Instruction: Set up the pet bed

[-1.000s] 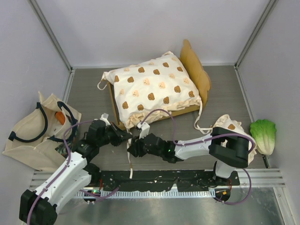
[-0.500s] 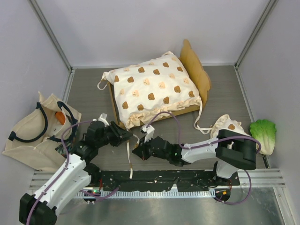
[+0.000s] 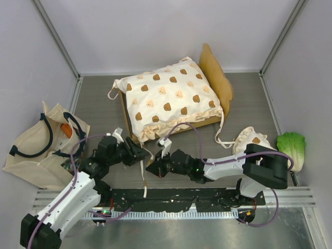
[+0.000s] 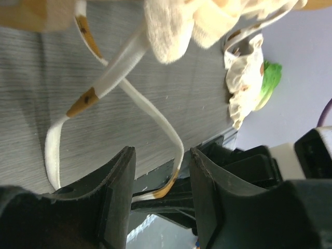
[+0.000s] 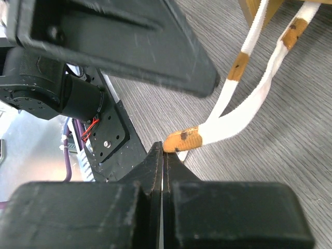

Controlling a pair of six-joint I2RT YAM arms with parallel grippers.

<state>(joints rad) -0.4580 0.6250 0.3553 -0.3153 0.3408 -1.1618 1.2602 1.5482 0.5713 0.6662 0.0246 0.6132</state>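
The pet bed (image 3: 215, 70) stands at the back centre, its light-wood frame under a cream bear-print cushion (image 3: 168, 101). White ties with brown ends (image 3: 143, 179) hang from the cushion's near corner onto the table. My left gripper (image 3: 141, 154) is just in front of that corner. It is open, and one tie (image 4: 166, 129) runs loosely just beyond its fingertips. My right gripper (image 3: 154, 168) is beside it on the right and is shut. It pinches the brown end of a tie (image 5: 181, 139) at its very fingertips (image 5: 163, 148).
A beige tote bag (image 3: 36, 150) with black handles lies at the left. A small bear-print pillow (image 3: 251, 140) and a green lettuce toy (image 3: 291, 148) lie at the right, also seen in the left wrist view. The arms' base rail (image 3: 176, 199) runs along the near edge.
My left gripper was shut and has now opened, letting go of the tie. My right gripper has closed on a tie end and shifted slightly right and toward the near edge.
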